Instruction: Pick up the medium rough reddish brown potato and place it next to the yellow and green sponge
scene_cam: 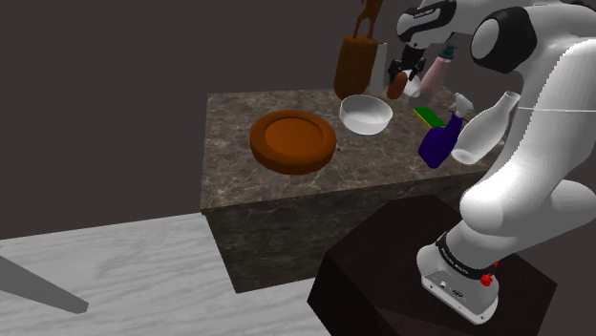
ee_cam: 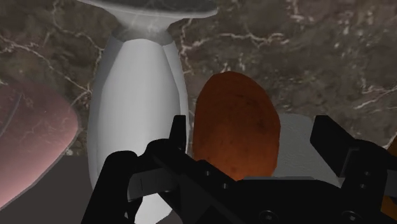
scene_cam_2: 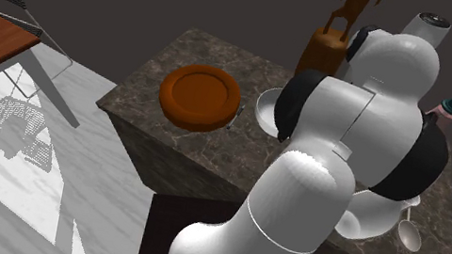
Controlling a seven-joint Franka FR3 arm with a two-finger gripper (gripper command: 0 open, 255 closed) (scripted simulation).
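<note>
Black fingers (ee_cam: 180,130) of the gripper (ee_cam: 254,124) are standing spread, closest to us in the wrist view. We are seeing the reddish brown potato (ee_cam: 234,108) standing between them without being pinched. A sliver of white is showing on one side of it and a wider grey strip on the other. Its lower end is disappearing behind the hand, leaving us unable to tell whether it is resting on the marble counter (scene_cam: 239,143). Just beyond, a white bottle (ee_cam: 137,108) is rising to a broad grey shape that the edge is cutting off.

Toward the shoulder view's right, the potato is sitting far back, just beside the white bowl (scene_cam: 366,113). It is near the yellow and green sponge (scene_cam: 427,115), which is lying half hidden behind a blue spray bottle (scene_cam: 439,143). In the second exterior view the arm (scene_cam_2: 346,142) is covering the counter's middle.
</note>
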